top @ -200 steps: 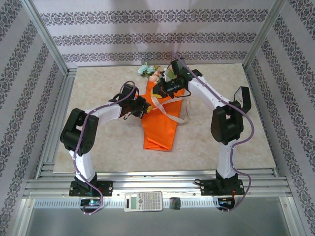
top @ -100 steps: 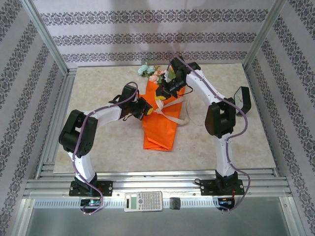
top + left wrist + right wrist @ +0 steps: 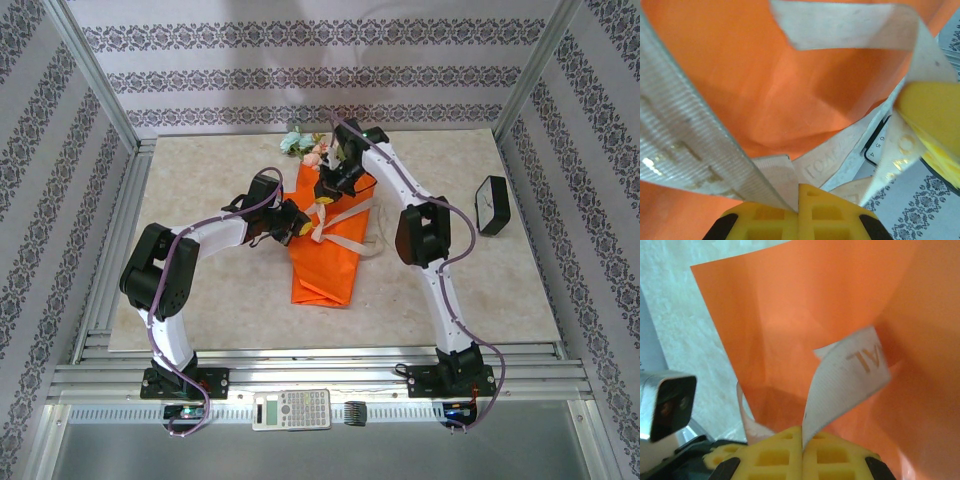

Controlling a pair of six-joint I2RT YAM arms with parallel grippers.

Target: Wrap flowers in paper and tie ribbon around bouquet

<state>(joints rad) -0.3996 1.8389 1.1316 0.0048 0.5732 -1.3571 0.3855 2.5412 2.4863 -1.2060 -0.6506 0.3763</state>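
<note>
The bouquet lies mid-table as an orange paper (image 3: 328, 255) cone, its flowers (image 3: 305, 147) poking out of the far end. The beige ribbon (image 3: 348, 213) crosses the cone's upper part. At the cone's left edge my left gripper (image 3: 297, 222) is shut on one ribbon end. Just beyond it, over the cone, my right gripper (image 3: 326, 190) is shut on the other end. In the left wrist view the ribbon (image 3: 685, 150) runs out of the closed left gripper (image 3: 799, 194) across the paper (image 3: 790, 85). In the right wrist view the ribbon (image 3: 850, 375) rises from the closed right gripper (image 3: 802, 434) against the paper (image 3: 790, 315).
A black clock (image 3: 490, 205) stands on the table at the right. A calculator (image 3: 291, 408) lies on the front rail between the arm bases. Aluminium posts and patterned walls close in the table on three sides.
The right arm's elbow has swung left toward the middle, uncovering the black clock, and its gripper has shifted slightly left over the cone. The left arm has barely moved.
</note>
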